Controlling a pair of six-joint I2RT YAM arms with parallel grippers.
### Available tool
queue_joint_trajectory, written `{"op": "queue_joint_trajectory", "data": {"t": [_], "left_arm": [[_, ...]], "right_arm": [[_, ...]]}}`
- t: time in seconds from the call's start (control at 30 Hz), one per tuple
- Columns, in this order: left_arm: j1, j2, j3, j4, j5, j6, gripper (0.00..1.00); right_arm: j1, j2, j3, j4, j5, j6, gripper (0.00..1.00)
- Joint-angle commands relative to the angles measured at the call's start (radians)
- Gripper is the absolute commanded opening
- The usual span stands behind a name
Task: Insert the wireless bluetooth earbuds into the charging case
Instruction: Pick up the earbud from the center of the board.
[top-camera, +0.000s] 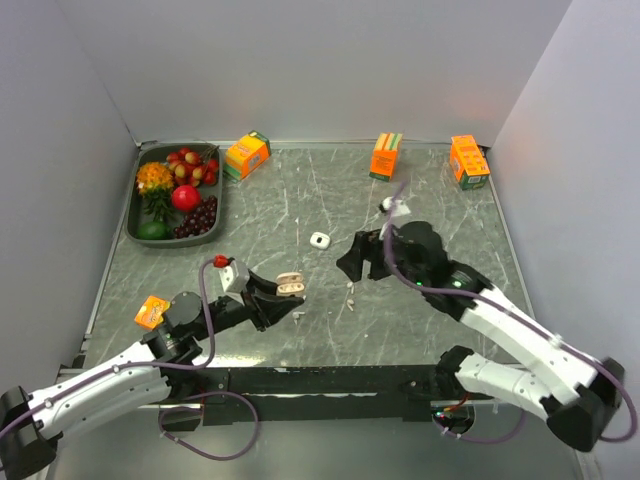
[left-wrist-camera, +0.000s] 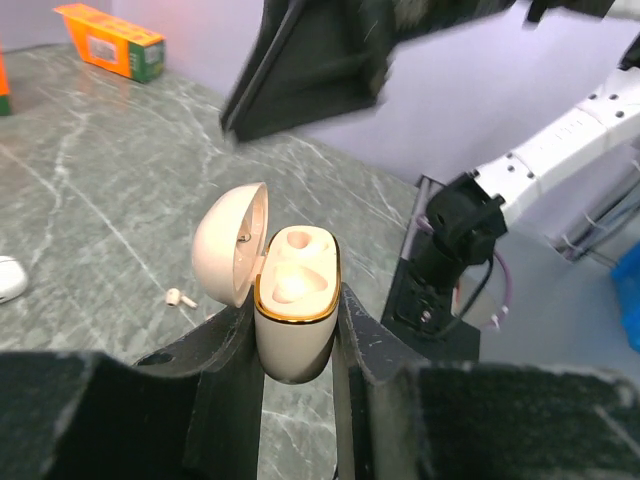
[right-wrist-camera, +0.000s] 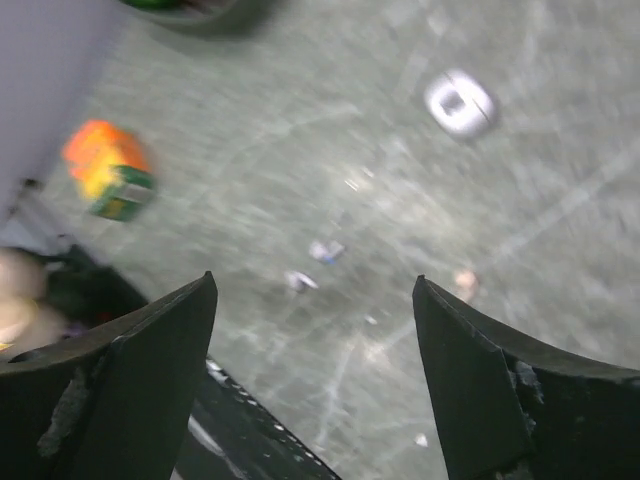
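Observation:
My left gripper (top-camera: 285, 292) is shut on the tan charging case (top-camera: 289, 284) and holds it above the table. In the left wrist view the case (left-wrist-camera: 296, 330) stands upright between my fingers with its lid (left-wrist-camera: 228, 243) swung open to the left. Its wells look empty. A tiny white earbud (left-wrist-camera: 180, 297) lies on the table beyond it. My right gripper (top-camera: 352, 265) is open and empty, hovering above the table right of the case. Two small blurred earbuds (right-wrist-camera: 325, 250) lie below its jaws, also seen from above (top-camera: 350, 297).
A small white case with a dark centre (top-camera: 319, 239) lies mid-table, also in the right wrist view (right-wrist-camera: 459, 103). Three orange cartons (top-camera: 247, 154) stand along the back, another (top-camera: 151, 311) at the front left. A fruit tray (top-camera: 213, 222) sits at the back left. A white bit (top-camera: 388, 205) lies in front of the right gripper.

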Motion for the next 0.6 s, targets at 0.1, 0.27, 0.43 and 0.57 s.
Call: {"op": "queue_joint_trajectory", "data": {"t": [0.1,0.27,0.43,0.57], "left_arm": [[-0.049,-0.097,-0.056,0.056,-0.228,-0.003,0.01],[-0.06,-0.117,-0.041,0.002,-0.242,0.008,0.01],[-0.072,-0.11,-0.043,0.003,-0.25,-0.006,0.01],[-0.08,-0.114,-0.039,-0.006,-0.247,0.004,0.01]], "right_arm": [[-0.026,0.167,-0.107,0.011,0.152,0.103,0.63],[-0.066,0.334,-0.064,-0.041,0.111,0.086,0.57],[-0.081,0.434,-0.035,-0.023,0.069,0.088,0.64],[-0.081,0.498,-0.002,-0.018,0.063,0.08,0.57]]}}
